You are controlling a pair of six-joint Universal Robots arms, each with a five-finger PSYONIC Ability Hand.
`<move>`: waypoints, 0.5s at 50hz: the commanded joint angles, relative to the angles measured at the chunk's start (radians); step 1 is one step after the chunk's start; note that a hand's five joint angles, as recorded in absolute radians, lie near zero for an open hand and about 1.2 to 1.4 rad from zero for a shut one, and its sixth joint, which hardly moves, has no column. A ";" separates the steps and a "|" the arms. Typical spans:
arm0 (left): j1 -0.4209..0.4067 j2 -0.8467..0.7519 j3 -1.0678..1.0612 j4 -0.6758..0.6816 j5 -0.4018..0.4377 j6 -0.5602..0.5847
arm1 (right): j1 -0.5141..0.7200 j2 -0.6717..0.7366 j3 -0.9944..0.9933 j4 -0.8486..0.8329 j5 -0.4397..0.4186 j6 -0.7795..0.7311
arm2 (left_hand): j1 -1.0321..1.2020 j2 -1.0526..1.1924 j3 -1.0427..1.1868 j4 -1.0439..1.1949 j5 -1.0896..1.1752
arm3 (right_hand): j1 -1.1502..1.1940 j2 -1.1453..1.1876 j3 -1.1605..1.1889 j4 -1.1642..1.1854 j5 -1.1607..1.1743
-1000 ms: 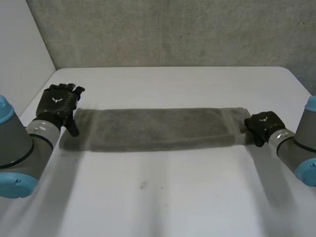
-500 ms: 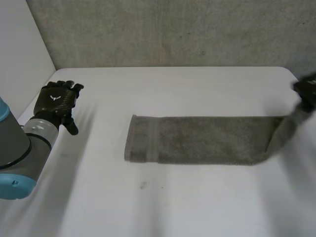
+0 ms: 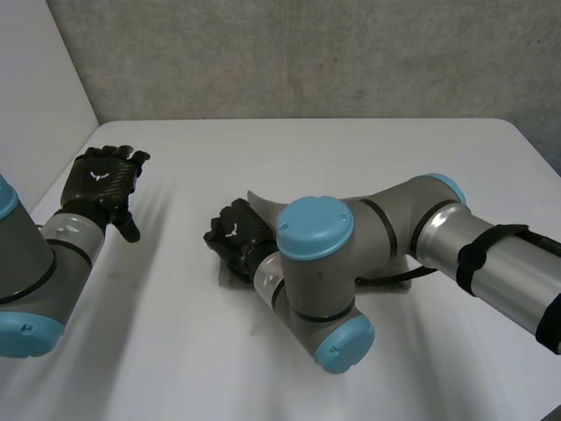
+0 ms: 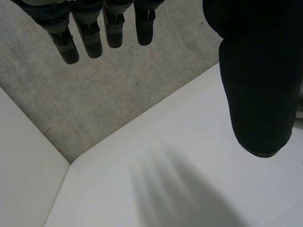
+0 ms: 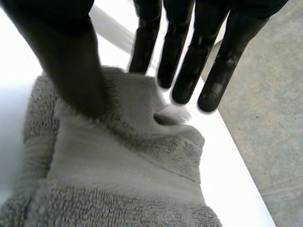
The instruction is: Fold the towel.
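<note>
White table [image 3: 263,145], rough grey concrete wall [image 3: 307,53] behind it, plain white panel [image 3: 35,70] at the left

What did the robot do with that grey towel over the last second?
The right hand pulled the towel away from the left hand, lifted its end and swung it back across to the towel's other end, where it is pinched between thumb and fingers. The left hand stayed open near the table's side, off the towel.

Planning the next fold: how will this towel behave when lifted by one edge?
Likely floppy: the towel bunches into soft ridges between the right hand's thumb and fingers. Its looped pile probably grips rather than slips. Its layers lie stacked, so it should stay put once laid.
</note>
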 commanded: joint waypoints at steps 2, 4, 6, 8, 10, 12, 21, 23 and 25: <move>0.001 -0.001 -0.001 0.001 0.001 0.000 | -0.097 -0.193 0.153 0.009 0.009 0.087 | 0.000 0.012 0.009 0.009 -0.024 | -0.579 -0.585 -0.614 -0.623 -0.596; 0.001 -0.001 -0.001 0.001 0.001 0.000 | -0.140 -0.247 0.212 0.007 0.008 0.127 | 0.000 0.012 0.009 0.009 -0.024 | -0.579 -0.585 -0.614 -0.623 -0.596; -0.001 -0.001 -0.001 0.001 0.001 0.000 | -0.218 -0.322 0.320 0.012 0.011 0.195 | 0.000 0.012 0.009 0.009 -0.024 | -0.579 -0.585 -0.614 -0.623 -0.596; -0.001 -0.001 -0.001 0.001 0.001 0.000 | -0.260 -0.347 0.377 0.017 0.008 0.219 | 0.000 0.012 0.009 0.009 -0.024 | -0.579 -0.585 -0.614 -0.623 -0.596; -0.001 -0.001 -0.001 0.001 0.001 0.000 | -0.301 -0.368 0.443 0.015 0.004 0.236 | 0.000 0.012 0.009 0.009 -0.024 | -0.579 -0.585 -0.614 -0.623 -0.596; -0.002 -0.002 -0.001 0.001 0.001 0.000 | -0.340 -0.385 0.508 0.015 -0.006 0.242 | 0.000 0.012 0.009 0.009 -0.024 | -0.579 -0.585 -0.614 -0.623 -0.596; -0.022 -0.010 -0.002 0.001 0.001 0.000 | -0.478 -0.411 0.736 -0.057 -0.019 0.219 | 0.000 0.012 0.009 0.009 -0.024 | -0.338 -0.344 -0.373 -0.382 -0.355; -0.024 -0.010 -0.004 0.001 0.001 0.000 | -0.487 -0.408 0.755 -0.081 -0.017 0.207 | 0.000 0.012 0.009 0.009 -0.024 | -0.169 -0.175 -0.205 -0.214 -0.187; -0.024 -0.010 -0.007 0.001 0.001 0.000 | -0.501 -0.404 0.770 -0.146 -0.005 0.175 | 0.000 0.012 0.009 0.009 -0.024 | 0.458 0.452 0.423 0.414 0.441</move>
